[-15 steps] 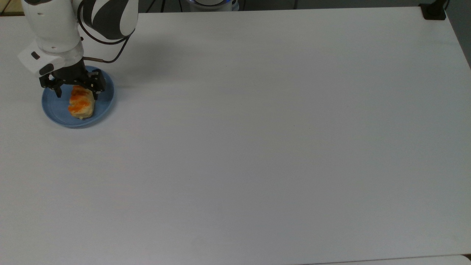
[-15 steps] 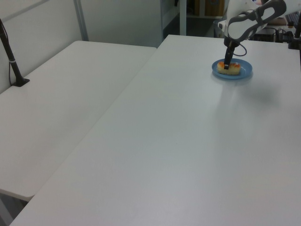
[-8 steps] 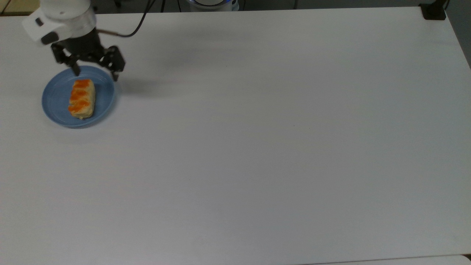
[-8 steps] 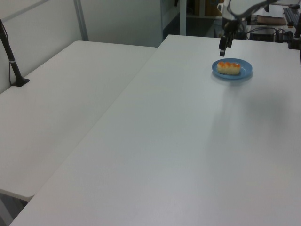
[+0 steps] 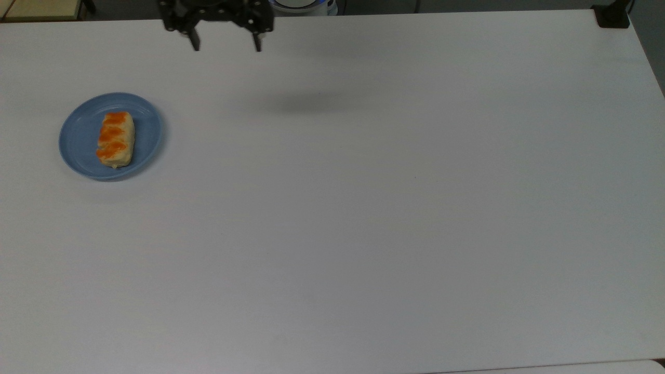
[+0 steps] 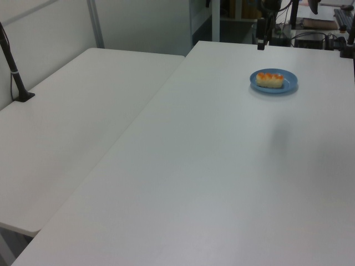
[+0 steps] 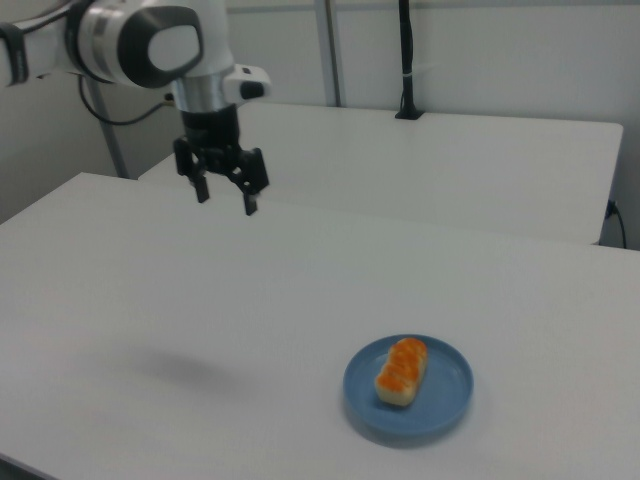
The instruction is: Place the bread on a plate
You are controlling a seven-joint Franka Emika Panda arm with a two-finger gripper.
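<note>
The bread [image 5: 115, 139], pale yellow with orange glazed stripes, lies on the round light-blue plate [image 5: 78, 140] at the top view's left. The bread [image 7: 401, 369] also rests on the plate [image 7: 450, 395] in the right view, and the bread [image 6: 270, 80] sits on the plate [image 6: 289, 85] in the left view. My gripper [image 5: 226, 45] hangs open and empty high above the table's far edge, well away from the plate. In the right view the gripper [image 7: 225, 200] is raised to the upper left of the plate, its fingers [image 7: 250, 206] spread apart.
The white table [image 5: 363, 208] stretches wide to the top view's right. A second white table [image 6: 72, 127] adjoins it in the left view, with a black post [image 6: 14, 72] clamped at its edge. A black clamp [image 5: 613, 15] sits at the top view's far right corner.
My gripper has let go of the bread, risen off the plate and moved toward the top view's upper middle. The bread stays on the plate.
</note>
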